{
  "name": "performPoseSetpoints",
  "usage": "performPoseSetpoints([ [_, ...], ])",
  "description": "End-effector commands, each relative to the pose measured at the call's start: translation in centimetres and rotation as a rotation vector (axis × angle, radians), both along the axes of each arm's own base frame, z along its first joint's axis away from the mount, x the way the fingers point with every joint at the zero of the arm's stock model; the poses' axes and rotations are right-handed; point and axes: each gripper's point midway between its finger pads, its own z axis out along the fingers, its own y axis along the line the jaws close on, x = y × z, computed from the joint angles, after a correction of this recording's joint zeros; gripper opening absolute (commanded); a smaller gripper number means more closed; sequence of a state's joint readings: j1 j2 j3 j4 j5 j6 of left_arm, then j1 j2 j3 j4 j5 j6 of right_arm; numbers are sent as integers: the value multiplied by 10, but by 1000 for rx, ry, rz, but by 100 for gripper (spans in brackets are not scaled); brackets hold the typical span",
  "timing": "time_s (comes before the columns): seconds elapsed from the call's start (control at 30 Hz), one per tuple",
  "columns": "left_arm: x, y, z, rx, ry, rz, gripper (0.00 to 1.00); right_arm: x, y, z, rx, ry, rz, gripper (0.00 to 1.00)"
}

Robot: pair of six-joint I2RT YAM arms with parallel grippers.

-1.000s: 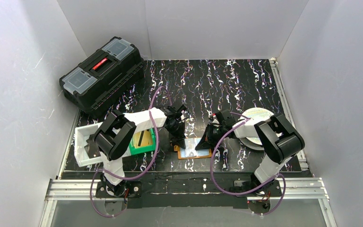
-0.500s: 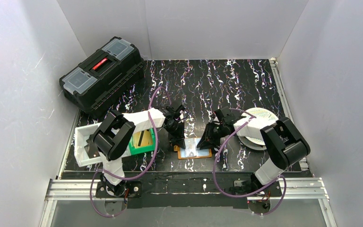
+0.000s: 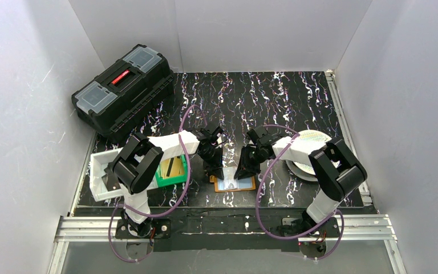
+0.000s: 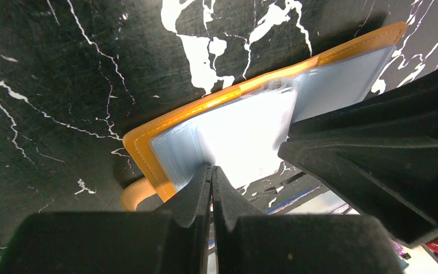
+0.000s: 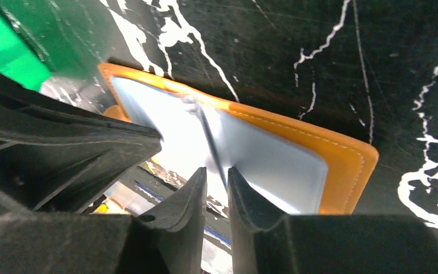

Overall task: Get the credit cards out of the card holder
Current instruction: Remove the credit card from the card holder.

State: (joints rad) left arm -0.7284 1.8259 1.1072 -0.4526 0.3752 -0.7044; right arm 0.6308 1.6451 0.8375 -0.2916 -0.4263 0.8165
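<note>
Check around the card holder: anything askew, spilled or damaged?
Nothing spilled or damaged. The open card holder lies slightly skewed on the table, and one clear pocket leaf stands up on edge rather than flat, in line with the narrow gap of the right hand.

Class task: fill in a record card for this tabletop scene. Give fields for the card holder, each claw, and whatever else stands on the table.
Card holder: orange, lying open on the table, clear pockets facing up, between the two arms.
Left claw: shut, tips on the holder's clear pockets.
Right claw: narrowly open, tips at the holder's clear pockets.
Left of holder: green bin, then white tray.
Far left corner: black toolbox.
Right side: round patterned disc.
</note>
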Motion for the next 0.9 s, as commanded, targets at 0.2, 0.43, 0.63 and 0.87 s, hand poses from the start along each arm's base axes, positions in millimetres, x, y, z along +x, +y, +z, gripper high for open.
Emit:
performPoseSetpoints([
  [0.2, -6, 8, -3, 30, -7, -25, 0, -2, -11, -14, -177, 9, 32, 15],
  [0.43, 2, 16, 18, 69, -70, -26, 4, -5, -23, -24, -271, 44, 38, 8],
  [0.63, 4, 22, 24, 95, -88, -24, 7, -6, -24, -29, -295, 67, 49, 4],
  [0.87, 4, 13, 23, 49, -79, -45, 6, -7, -22, -29, -291, 76, 62, 3],
])
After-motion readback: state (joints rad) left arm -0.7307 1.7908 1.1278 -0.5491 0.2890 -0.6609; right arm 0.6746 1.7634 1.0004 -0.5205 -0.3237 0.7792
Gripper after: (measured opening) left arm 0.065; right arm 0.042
